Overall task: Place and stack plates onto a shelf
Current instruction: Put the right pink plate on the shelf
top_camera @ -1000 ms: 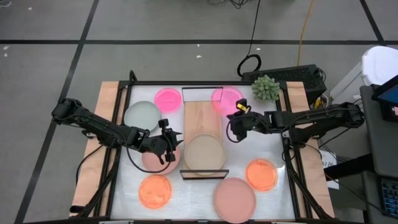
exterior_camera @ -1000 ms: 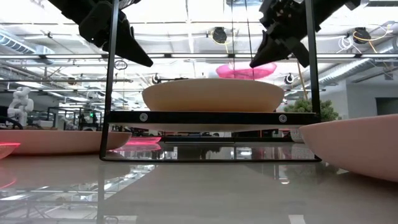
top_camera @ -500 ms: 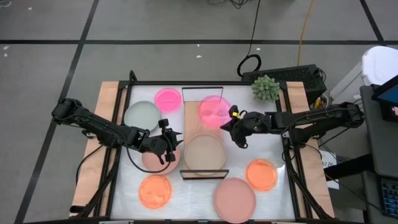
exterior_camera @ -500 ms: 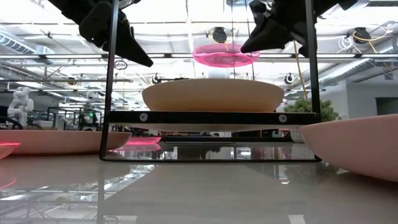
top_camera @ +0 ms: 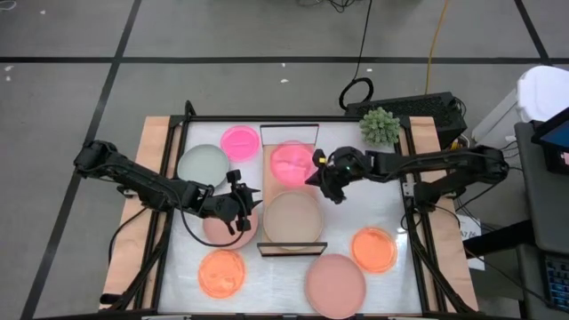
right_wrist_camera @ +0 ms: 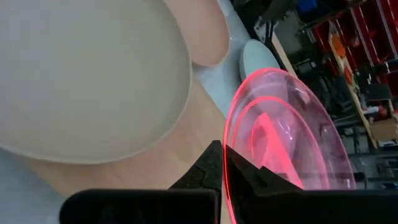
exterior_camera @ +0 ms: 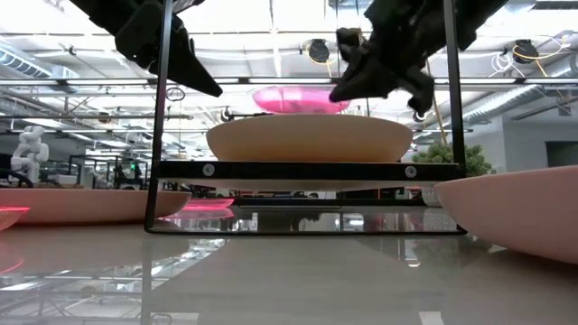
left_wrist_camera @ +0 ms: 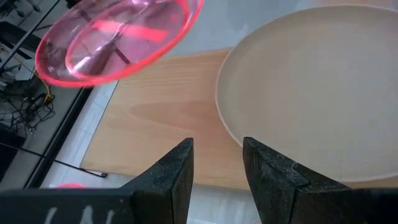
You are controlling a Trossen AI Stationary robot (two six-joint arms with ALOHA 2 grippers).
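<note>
From above, the right pincer (top_camera: 318, 180) is seen clenched on the rim of a hot-pink plate (top_camera: 292, 161), which is held over the far half of the shelf (top_camera: 277, 178). The beige plate (top_camera: 292, 219) lies on the shelf's near half, so the carried plate sits beyond it along the board's long axis. The left pincer (top_camera: 250, 204) waits just beside the beige plate, over a dusty-pink plate (top_camera: 218, 229) on the surface.

At surface height, the hot-pink plate (exterior_camera: 298, 99) is shown a little above the beige plate's (exterior_camera: 307, 137) rim, not yet set down (whether it clears the board cannot be told).

From the left wrist, its fingers (left_wrist_camera: 180, 168) stand parted with nothing between them.

From the right wrist, the plate's edge (right_wrist_camera: 283, 134) is gripped; lowering onto the shelf appears to be the coming move.
</note>
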